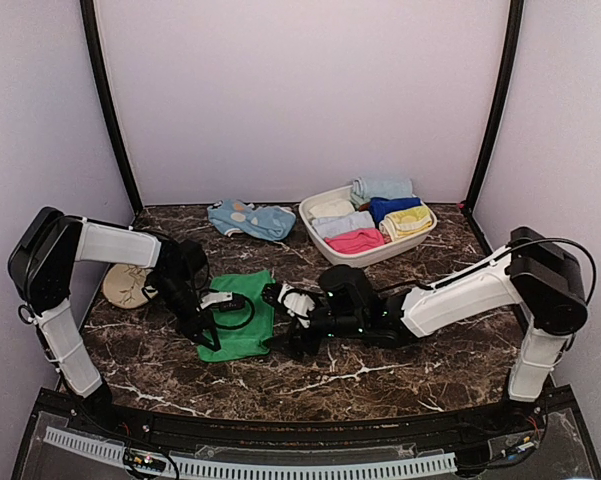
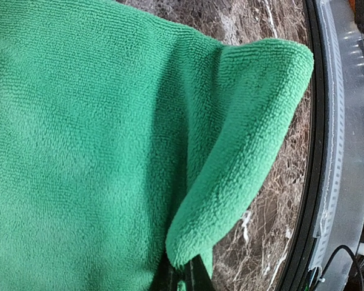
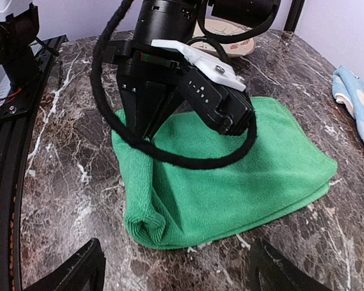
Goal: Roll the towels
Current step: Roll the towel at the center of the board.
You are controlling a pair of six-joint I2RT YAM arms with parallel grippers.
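Green towel [image 2: 97, 151] corner pinched by the down-bent left pincer [image 2: 188, 276]; right pincer [image 3: 175, 257] stretched low, open.

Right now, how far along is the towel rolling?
Done: nothing rolled; the green towel lies folded flat on the table. In hand: left jaws shut on its near corner, holding up a first curl; right jaws open beside it, holding nothing. Left: the whole roll. Whether the bundles in the basket belong to this job, I cannot tell.
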